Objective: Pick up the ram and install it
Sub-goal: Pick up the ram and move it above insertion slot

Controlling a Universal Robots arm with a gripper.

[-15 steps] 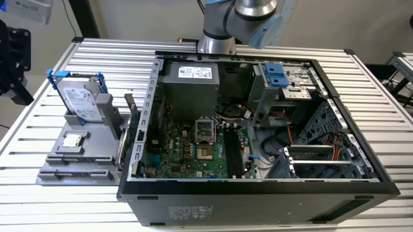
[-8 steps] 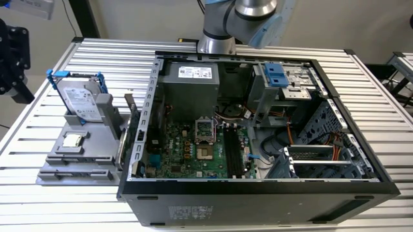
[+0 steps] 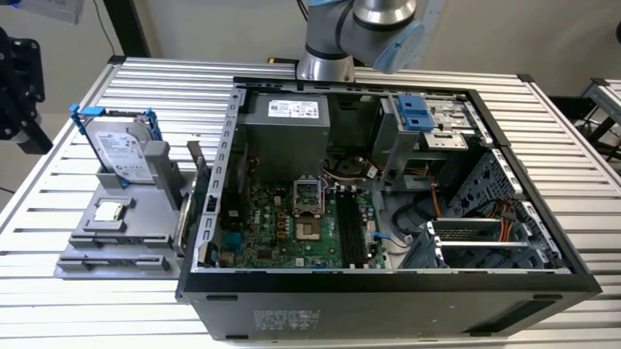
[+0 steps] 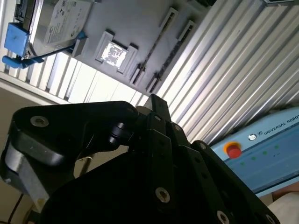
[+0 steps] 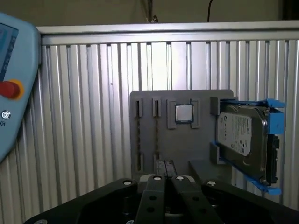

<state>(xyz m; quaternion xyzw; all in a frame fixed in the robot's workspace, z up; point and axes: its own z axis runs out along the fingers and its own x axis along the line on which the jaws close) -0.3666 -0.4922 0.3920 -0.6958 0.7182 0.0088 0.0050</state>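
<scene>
On the bench sat the computer case, a motherboard inside it. Beside the case, at the exterior view's left, lay a holder carrying a hard drive and a chip.

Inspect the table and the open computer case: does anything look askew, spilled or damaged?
Nothing stands out. The hard drive stands on edge in the gray holder, the square chip lies flat in its recess, and the computer case lies open with nothing spilled.
</scene>
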